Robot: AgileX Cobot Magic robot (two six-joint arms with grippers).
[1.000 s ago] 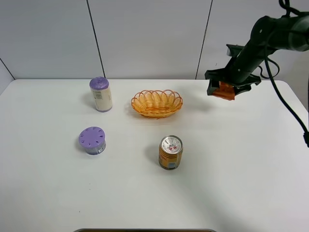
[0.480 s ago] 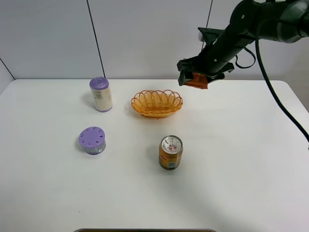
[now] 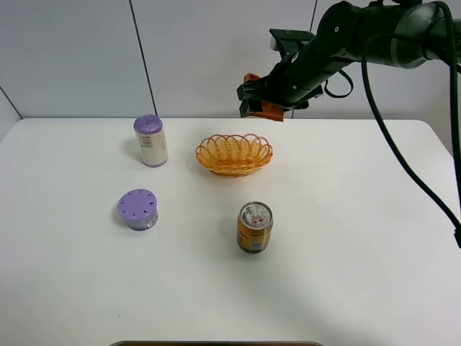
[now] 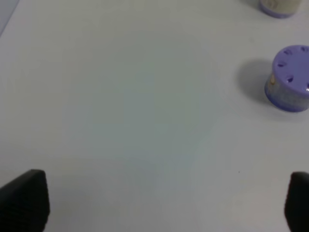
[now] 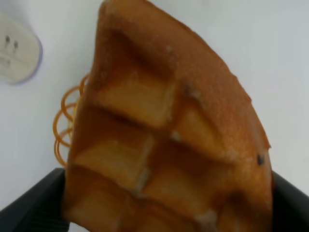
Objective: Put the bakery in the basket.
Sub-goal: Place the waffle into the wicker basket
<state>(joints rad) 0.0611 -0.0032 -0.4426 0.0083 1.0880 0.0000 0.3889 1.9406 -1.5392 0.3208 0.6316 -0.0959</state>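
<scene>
My right gripper (image 3: 262, 104) is shut on the bakery (image 3: 265, 109), an orange-brown waffle wedge, and holds it in the air above the far right rim of the basket (image 3: 234, 153). In the right wrist view the waffle (image 5: 164, 130) fills the frame, with black fingers (image 5: 34, 205) on either side and a bit of the wicker rim (image 5: 65, 125) behind it. The basket is an oval orange wicker one at the table's back middle. My left gripper (image 4: 154, 203) is open over bare table, only its fingertips (image 4: 24, 198) showing.
A gold drink can (image 3: 254, 227) stands in front of the basket. A tall purple-lidded jar (image 3: 150, 140) stands to the basket's left, and a low purple-lidded tub (image 3: 137, 209) in front of that; the tub also shows in the left wrist view (image 4: 289, 79).
My right gripper has carried the waffle leftwards and upwards, from above the table's back right to a spot above the basket's far right rim. Nothing on the table has moved.
</scene>
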